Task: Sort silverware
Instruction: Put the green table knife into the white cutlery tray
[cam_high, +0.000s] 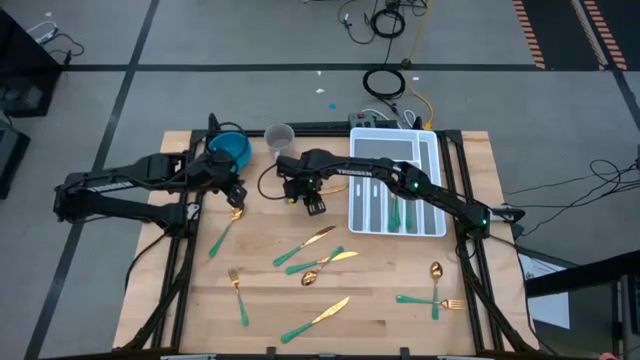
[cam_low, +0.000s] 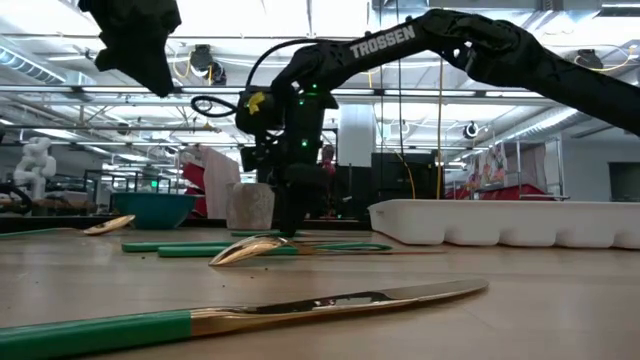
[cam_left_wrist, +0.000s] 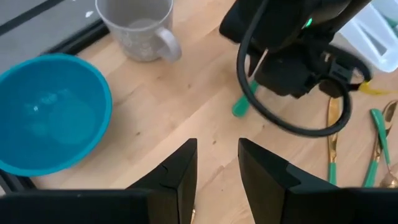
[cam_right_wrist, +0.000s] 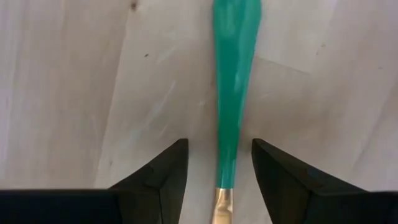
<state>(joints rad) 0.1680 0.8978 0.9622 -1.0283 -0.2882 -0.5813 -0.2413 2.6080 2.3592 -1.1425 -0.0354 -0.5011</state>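
The right gripper (cam_right_wrist: 214, 171) is held low over the table just left of the white tray (cam_high: 362, 215), its fingers spread on either side of a teal handle (cam_right_wrist: 233, 81) — touching it or not cannot be told. The left gripper (cam_left_wrist: 216, 168), fingers parted and empty, hovers farther left of the tray, beside the blue bowl (cam_high: 230, 149). Some silverware (cam_high: 318, 262) lies scattered in front of the tray — a few pieces (cam_high: 396, 212) are seen inside it.

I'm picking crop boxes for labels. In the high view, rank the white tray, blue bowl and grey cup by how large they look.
1. White tray, clearly the largest.
2. Blue bowl.
3. Grey cup, a bit smaller than the bowl.
All three rest on the table, so nearness hardly distorts this order.
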